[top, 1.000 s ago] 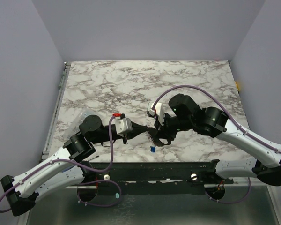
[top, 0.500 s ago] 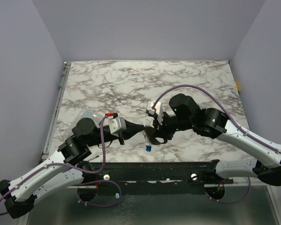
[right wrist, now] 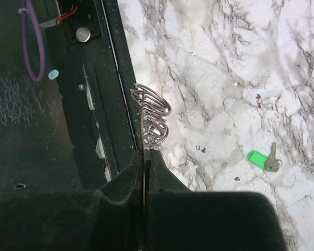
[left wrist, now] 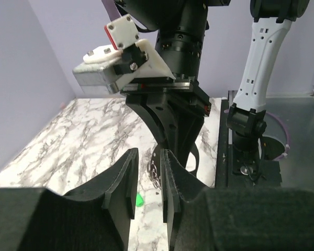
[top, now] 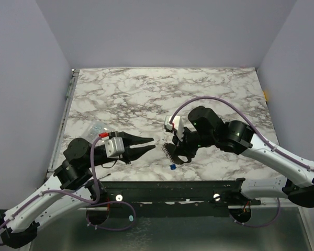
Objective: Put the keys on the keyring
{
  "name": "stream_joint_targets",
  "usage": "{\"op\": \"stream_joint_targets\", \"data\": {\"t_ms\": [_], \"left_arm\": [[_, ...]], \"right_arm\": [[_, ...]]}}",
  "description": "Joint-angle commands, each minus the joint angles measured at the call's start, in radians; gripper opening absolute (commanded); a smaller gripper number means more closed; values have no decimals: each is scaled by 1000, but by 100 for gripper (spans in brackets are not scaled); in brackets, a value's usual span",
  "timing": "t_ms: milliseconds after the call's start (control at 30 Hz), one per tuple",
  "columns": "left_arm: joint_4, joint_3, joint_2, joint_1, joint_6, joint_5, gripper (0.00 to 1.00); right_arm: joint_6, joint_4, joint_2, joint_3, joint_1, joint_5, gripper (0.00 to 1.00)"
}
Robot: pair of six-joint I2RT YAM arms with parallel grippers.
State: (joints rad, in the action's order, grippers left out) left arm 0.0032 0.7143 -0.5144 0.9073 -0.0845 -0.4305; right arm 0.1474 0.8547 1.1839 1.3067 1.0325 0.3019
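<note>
My right gripper [top: 172, 152] is shut on the keyring [right wrist: 152, 112], a silvery loop with coiled chain that sticks out past its fingertips [right wrist: 145, 151]. The keyring also shows in the left wrist view [left wrist: 156, 170]. The mint green key [right wrist: 261, 159] lies on the marble and shows between my left fingers [left wrist: 139, 199]. The blue key [top: 172, 167] is just below the right gripper near the table's front edge; I cannot tell whether it hangs or lies there. My left gripper [top: 148, 146] is open and empty, a short way left of the keyring.
A clear plastic bag [top: 97, 127] lies at the left behind the left arm. The black mounting rail [top: 199, 188] runs along the table's [top: 146, 94] front edge, close under the right gripper.
My left gripper has drawn back to the left, away from the right gripper and keyring, and has opened. The right gripper has stayed shut on the keyring, almost still.
</note>
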Motion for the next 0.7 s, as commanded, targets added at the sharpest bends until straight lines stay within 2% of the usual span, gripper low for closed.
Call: {"op": "stream_joint_targets", "data": {"t_ms": [0,133,267,500,667], "left_arm": [[-41,27,-6,-3,-34,15,28],[-48,13,-25,-4,-58,10,42],[-46,2,-63,-4,-64,5,50],[-23,-45,-114,-4,-59,-69,70],[-33,-86,-155,-8,-66,-108,74]], "right_arm": [[-5,29,-1,1,2,1,1],[-5,32,4,3,2,6,1],[-9,45,19,13,1,2,1],[-36,89,84,10,22,-79,1],[-40,92,84,-5,35,-85,1]]}}
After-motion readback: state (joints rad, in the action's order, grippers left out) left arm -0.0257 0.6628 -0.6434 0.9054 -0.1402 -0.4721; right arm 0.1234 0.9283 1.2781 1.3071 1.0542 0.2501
